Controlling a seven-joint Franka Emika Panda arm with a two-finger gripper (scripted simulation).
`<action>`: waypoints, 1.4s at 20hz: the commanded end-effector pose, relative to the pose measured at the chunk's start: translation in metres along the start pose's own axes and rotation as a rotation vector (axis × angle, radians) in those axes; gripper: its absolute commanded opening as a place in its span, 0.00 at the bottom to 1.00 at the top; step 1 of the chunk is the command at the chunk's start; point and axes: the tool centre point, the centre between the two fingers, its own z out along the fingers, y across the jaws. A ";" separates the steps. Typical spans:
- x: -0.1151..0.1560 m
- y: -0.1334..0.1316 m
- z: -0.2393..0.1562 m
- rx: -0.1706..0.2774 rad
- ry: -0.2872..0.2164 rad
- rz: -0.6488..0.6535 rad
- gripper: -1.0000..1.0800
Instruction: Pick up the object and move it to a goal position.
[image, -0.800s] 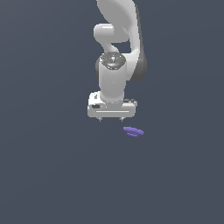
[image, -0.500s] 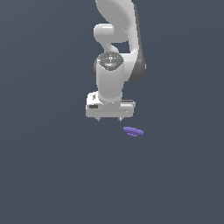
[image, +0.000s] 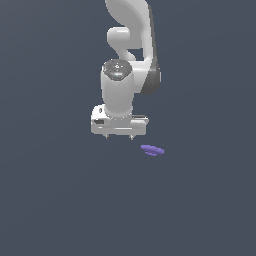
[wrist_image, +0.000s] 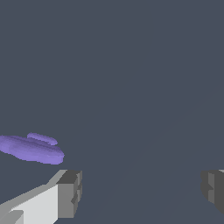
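Purple and flat, the object (image: 152, 150) lies on the dark grey floor (image: 60, 200), just off to the exterior view's right of our gripper (image: 119, 136). We see the fingers (wrist_image: 69, 193) spread wide apart, holding nothing, the object (wrist_image: 31, 148) outside them.

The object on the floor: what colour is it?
Purple, a soft violet; the object shows best in the wrist view.

Table (image: 55, 200): we record a plain dark grey-blue surface, carrying one item, a small flat elongated purple object (image: 152, 150), lying flat toward the exterior view's right of centre.
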 end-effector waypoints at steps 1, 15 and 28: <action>0.000 -0.002 0.001 0.000 0.000 -0.014 0.96; 0.000 -0.035 0.021 -0.003 -0.003 -0.304 0.96; -0.005 -0.090 0.051 0.006 0.000 -0.768 0.96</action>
